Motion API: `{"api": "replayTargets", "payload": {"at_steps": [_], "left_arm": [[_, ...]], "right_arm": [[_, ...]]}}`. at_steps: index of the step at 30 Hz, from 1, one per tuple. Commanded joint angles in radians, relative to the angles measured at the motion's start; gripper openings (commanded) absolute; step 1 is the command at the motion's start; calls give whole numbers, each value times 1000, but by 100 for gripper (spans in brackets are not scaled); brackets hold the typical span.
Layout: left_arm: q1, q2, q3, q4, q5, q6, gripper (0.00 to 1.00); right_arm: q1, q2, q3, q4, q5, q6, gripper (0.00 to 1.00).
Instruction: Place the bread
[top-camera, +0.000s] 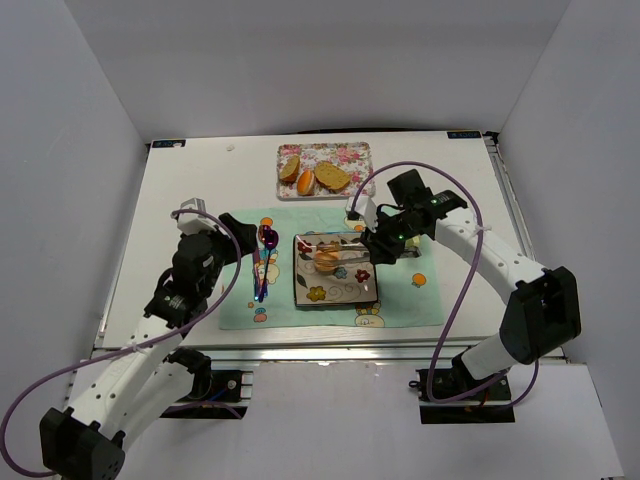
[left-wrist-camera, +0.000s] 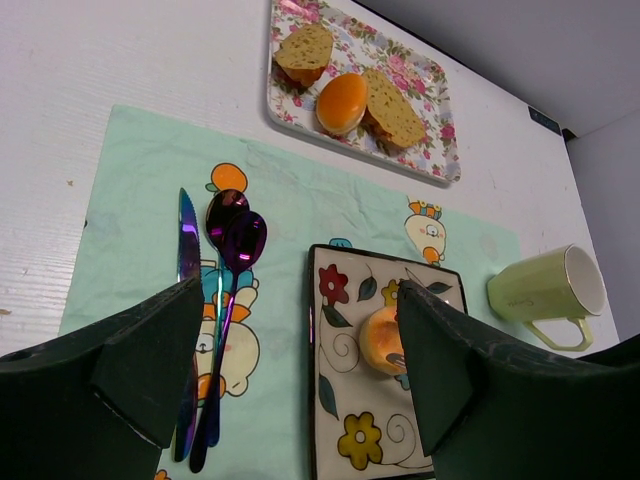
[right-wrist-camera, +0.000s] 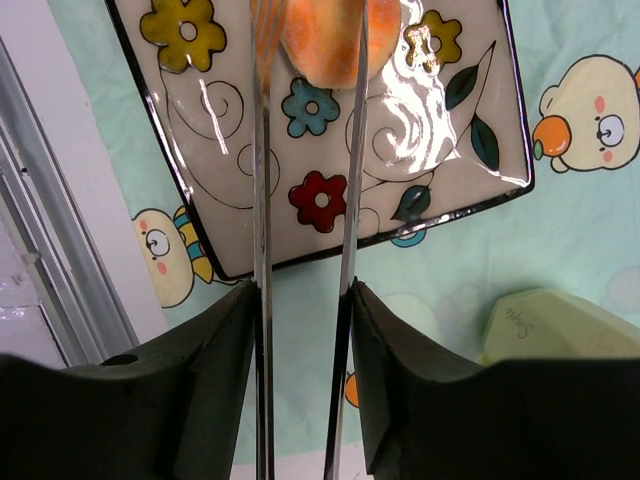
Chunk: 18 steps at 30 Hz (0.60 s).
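Bread roll (right-wrist-camera: 320, 40) on the square plate (right-wrist-camera: 230, 150), tongs (right-wrist-camera: 262, 250) tips on either side of it.
The right hand (right-wrist-camera: 300, 300) pinches the tongs by their arms; the left hand (left-wrist-camera: 300, 335) hangs spread above the green placemat (left-wrist-camera: 130, 170), near the spoon (left-wrist-camera: 240, 240) and knife (left-wrist-camera: 188, 240).

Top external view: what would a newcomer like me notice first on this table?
The right pincer grips metal tongs whose arms straddle an orange bread roll on a flower-painted square plate, mid-table on a cartoon placemat. Beyond it sits a floral tray with three more bread pieces. Shiny purple spoons lie left of the plate.
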Motion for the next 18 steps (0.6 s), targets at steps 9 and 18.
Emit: {"api": "replayTargets", "payload": {"at_steps": [9,18], "left_arm": [[2,15,21,14,6,4,87],[2,6,18,5,0,4,87]], "right_arm": [[3,-16,156,7,-58,27,47],[-20,82,265,157,96,35,37]]}}
